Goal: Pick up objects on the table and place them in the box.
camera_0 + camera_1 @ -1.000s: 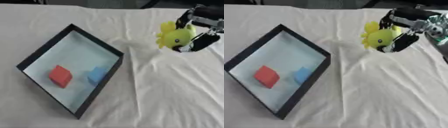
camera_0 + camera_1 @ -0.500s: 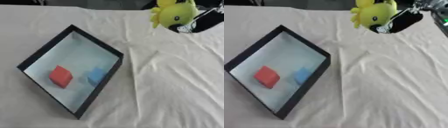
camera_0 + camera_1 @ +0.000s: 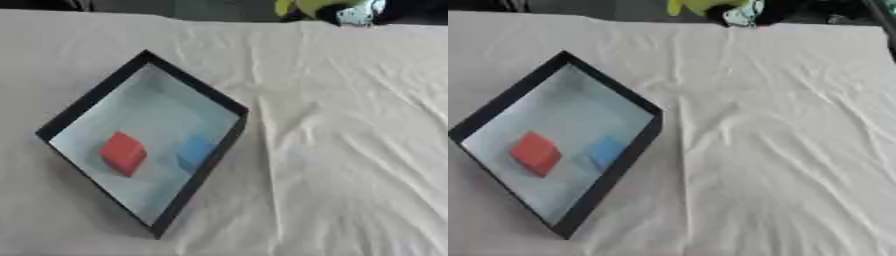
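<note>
Risen to top edge, yellow toy point(image 3: 697, 5) mostly cropped, orientation unclear, right hand point(image 3: 750, 12) fingers' state indiscernible

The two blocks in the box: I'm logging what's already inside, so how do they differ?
The red block looks larger than the blue block. The red block lies toward the box's left side; the blue block sits right of it, close to the dark right wall. Both are block-shaped and rest on the pale floor, apart.

A wrinkled white cloth point(image 3: 789, 150) covers the table in front of me, its folds running down the right half, and beyond its far edge I see a dark strip point(image 3: 175, 7) of background.
</note>
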You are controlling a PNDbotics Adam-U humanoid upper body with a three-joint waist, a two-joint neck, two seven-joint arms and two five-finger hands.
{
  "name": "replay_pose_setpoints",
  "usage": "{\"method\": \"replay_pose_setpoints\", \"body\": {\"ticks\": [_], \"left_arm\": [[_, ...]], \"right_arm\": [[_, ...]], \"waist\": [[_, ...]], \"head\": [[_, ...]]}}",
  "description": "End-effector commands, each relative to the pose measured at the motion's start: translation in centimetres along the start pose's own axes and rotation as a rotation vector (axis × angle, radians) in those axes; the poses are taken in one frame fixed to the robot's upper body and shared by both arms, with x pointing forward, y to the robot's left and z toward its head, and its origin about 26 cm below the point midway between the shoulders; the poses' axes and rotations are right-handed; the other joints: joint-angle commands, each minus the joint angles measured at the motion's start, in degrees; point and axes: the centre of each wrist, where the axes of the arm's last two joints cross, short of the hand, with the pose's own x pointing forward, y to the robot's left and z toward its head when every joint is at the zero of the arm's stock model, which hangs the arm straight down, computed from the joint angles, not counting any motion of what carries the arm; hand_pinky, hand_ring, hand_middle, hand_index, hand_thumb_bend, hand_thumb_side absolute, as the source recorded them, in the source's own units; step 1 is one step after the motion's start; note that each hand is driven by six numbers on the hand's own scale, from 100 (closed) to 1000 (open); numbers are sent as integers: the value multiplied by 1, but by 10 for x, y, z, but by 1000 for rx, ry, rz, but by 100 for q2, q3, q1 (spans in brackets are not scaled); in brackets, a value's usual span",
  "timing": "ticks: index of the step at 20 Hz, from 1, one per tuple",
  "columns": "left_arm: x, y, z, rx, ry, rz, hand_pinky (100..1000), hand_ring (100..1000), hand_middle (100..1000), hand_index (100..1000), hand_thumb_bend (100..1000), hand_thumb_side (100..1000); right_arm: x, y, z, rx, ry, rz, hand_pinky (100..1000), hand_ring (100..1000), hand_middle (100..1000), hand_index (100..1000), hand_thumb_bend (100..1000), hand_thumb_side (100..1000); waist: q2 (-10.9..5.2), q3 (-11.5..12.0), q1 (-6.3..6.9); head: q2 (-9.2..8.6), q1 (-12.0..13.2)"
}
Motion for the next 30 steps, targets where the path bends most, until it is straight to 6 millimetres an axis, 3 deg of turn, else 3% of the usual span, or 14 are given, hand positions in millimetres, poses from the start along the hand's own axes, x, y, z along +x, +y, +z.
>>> {"method": "replay_pose_setpoints", "body": {"ticks": [1,5,17,18,20,21,22,30], "left_arm": [[9,7,-6,4,-40,-25,824,588,800,776,408,662],[9,7,-7,7,-42,-25,824,588,800,776,409,660],[9,5,-6,12,-38,-13,825,588,800,776,412,659],[9,5,-6,14,-37,-11,825,588,800,776,407,668],[9,5,-7,21,-40,-7,825,588,800,776,413,659],[10,5,-7,25,-43,-6,825,588,800,776,402,685],[10,5,-8,29,-46,-5,825,588,800,776,414,658],[13,6,-10,48,-58,1,826,588,800,777,416,657]], "right_arm": [[15,-13,-5,-14,-65,20,832,644,458,631,423,186],[33,-14,-24,1,-153,6,830,641,460,633,423,182],[75,11,-89,8,-292,-79,823,627,456,633,420,150],[79,14,-95,19,-305,-78,822,628,458,633,465,144],[87,25,-109,60,-322,-67,821,629,459,632,423,166],[89,33,-115,85,-327,-61,820,628,460,632,517,132],[90,40,-121,108,-330,-57,819,628,460,632,424,168],[86,113,-154,261,-286,-54,815,629,465,635,425,173]], "waist": [[-149,16,11],[-161,34,12],[-156,120,21],[-152,133,22],[-142,158,25],[-137,172,28],[-130,187,31],[-68,273,54]], "head": [[-7,-5],[-7,-37],[-7,-139],[-7,-155],[-7,-184],[-7,-195],[-7,-209],[-7,-279]]}}
